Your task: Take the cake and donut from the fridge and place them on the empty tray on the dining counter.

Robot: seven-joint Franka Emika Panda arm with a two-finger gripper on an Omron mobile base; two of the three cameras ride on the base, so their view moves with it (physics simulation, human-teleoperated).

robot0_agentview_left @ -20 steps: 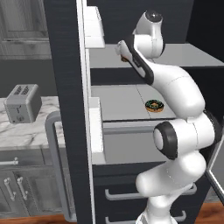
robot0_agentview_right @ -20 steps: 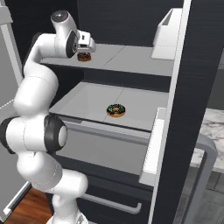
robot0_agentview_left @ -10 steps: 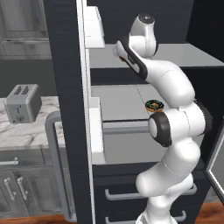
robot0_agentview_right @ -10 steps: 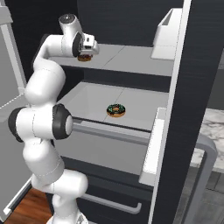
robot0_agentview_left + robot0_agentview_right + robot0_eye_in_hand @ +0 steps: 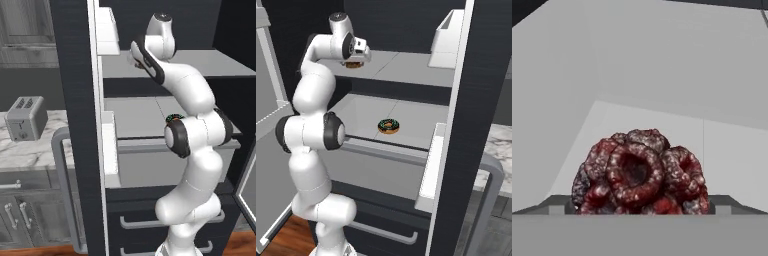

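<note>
While upright, cake [image 5: 639, 172] sits between fingers [image 5: 554, 204].

You get flat, even rendered light with no glare, and the light grey shelves of the tall black fridge [image 5: 406, 67] read bright against its dark walls. At six o'clock in the hand view, the bumpy maroon-brown domed cake [image 5: 639, 172] looks soft and slightly blurred, with only faint shading beneath it.

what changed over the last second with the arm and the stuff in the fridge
The arm swung its elbow around and brought the gripper closer over the cake on the upper shelf; its jaws stay open, nothing taken hold of yet. The cake sits in the lower middle of the hand view. The donut stayed put on the lower shelf, and the fridge doors stayed open. The base did not move.
</note>
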